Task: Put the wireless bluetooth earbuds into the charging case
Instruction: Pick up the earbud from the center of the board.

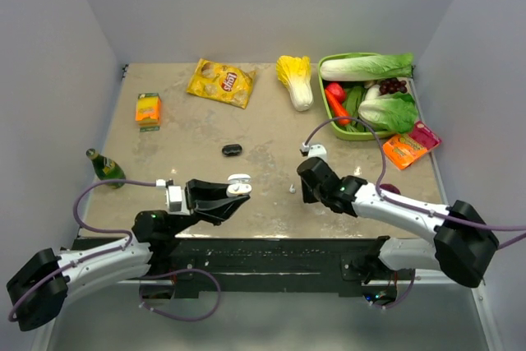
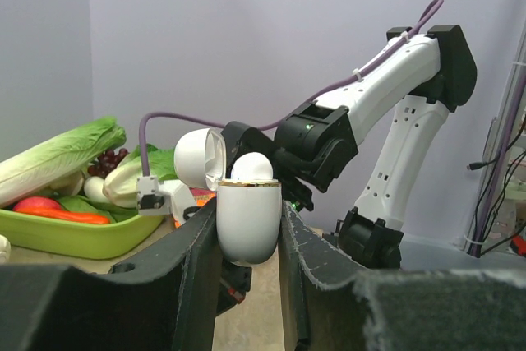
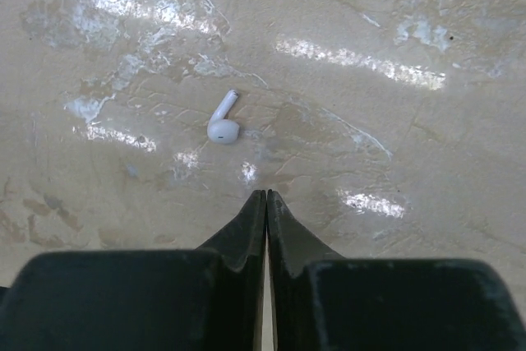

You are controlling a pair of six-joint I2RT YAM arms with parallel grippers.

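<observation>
The left end effector (image 1: 242,191) holds the white charging case (image 1: 239,183).

And the charging case (image 2: 245,219) sits wedged between the jaws of the left gripper (image 2: 246,240), flanks covered, its inner well in sight. Dark lump (image 1: 232,150) well beyond both jaws, too small to call

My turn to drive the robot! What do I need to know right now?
Left gripper: shut on the white charging case, lid open.
Right gripper: shut, empty, tips just short of a white earbud lying on the table.
Done: one white bud looks seated in the case.
Left to do: open the right gripper, grab the loose earbud, seat it. A small black item lies farther back; I cannot tell what it is.
</observation>
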